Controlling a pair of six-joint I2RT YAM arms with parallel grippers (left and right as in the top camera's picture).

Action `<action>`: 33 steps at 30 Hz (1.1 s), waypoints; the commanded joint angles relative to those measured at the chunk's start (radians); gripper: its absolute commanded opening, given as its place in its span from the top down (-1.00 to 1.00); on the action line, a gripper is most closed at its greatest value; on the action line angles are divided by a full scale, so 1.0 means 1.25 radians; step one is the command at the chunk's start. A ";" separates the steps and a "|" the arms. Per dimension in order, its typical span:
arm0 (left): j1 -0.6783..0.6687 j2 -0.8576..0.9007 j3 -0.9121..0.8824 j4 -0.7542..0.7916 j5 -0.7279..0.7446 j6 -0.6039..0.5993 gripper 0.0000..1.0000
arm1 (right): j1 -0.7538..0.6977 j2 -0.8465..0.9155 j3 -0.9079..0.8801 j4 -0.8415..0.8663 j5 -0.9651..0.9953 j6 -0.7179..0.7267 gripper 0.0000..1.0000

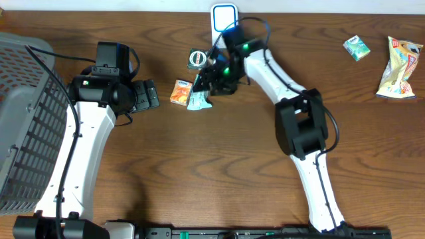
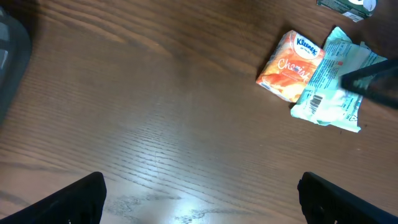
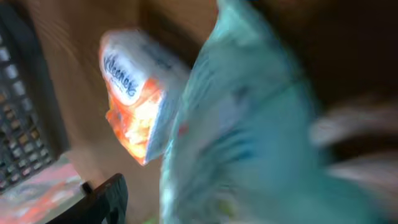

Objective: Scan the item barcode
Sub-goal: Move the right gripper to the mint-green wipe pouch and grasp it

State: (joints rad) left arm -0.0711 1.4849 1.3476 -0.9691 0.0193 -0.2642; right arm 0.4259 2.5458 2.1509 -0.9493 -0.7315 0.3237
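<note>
right claw (image 1: 203, 91) sits on the pale blue packet (image 2: 333, 81), touching the orange tissue pack (image 2: 291, 65); can't tell if it's gripping. pinch firmly and keep the barcode (image 2: 316, 102) uncovered. left claw (image 2: 202, 193) is gaping and empty.

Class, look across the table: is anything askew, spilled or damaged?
Nothing spilled or broken. The light-blue packet lies askew, its edge touching the orange tissue pack; the yellow snack bag looks crumpled.

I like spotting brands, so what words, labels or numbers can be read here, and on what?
"Kleenex": on the orange tissue pack.
Script word below it: unclear.
Barcode and print on the teal packet: too small to read.
Print on the green packet and yellow bag: too small.
</note>
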 commanded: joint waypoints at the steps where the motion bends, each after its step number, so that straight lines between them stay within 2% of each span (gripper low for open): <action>1: 0.000 0.004 0.003 -0.002 -0.010 0.004 -0.95 | 0.021 -0.006 -0.029 0.011 0.042 0.067 -0.11; 3: 0.000 0.004 0.003 -0.002 -0.010 0.004 -0.96 | 0.021 -0.006 -0.029 0.009 0.041 0.067 0.24; 6: 0.000 0.004 0.003 -0.002 -0.010 0.004 -0.96 | 0.015 -0.012 -0.029 0.009 0.038 0.073 0.53; 8: 0.000 0.004 0.003 -0.002 -0.010 0.004 -0.96 | 0.006 -0.016 -0.027 0.008 0.033 0.073 0.63; 11: 0.000 0.004 0.003 -0.002 -0.010 0.004 -0.96 | -0.008 -0.027 -0.020 -0.005 0.033 0.070 0.62; 14: 0.000 0.004 0.003 -0.002 -0.010 0.004 -0.95 | -0.026 -0.068 -0.019 -0.023 0.033 0.020 0.61; 17: 0.000 0.004 0.003 -0.002 -0.010 0.004 -0.96 | -0.037 -0.136 -0.019 -0.049 0.032 -0.073 0.69; 21: 0.000 0.004 0.003 -0.002 -0.010 0.004 -0.96 | -0.038 -0.220 -0.019 -0.045 0.033 -0.127 0.70; 23: 0.000 0.004 0.003 -0.002 -0.010 0.004 -0.95 | -0.038 -0.262 -0.019 -0.038 0.033 -0.143 0.80; 25: 0.000 0.004 0.003 -0.002 -0.010 0.004 -0.96 | -0.038 -0.282 -0.019 -0.036 0.039 -0.146 0.78; 26: 0.000 0.004 0.003 -0.002 -0.010 0.004 -0.96 | -0.037 -0.287 -0.019 -0.037 0.043 -0.146 0.63; 28: 0.000 0.004 0.003 -0.002 -0.010 0.004 -0.96 | -0.033 -0.281 -0.020 -0.052 0.090 -0.128 0.20; 33: 0.000 0.004 0.003 -0.002 -0.010 0.004 -0.96 | -0.020 -0.253 -0.048 -0.060 0.203 -0.045 -0.13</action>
State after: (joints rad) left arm -0.0711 1.4849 1.3476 -0.9691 0.0193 -0.2642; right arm 0.3847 2.1845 2.1265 -1.0294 -0.5884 0.1989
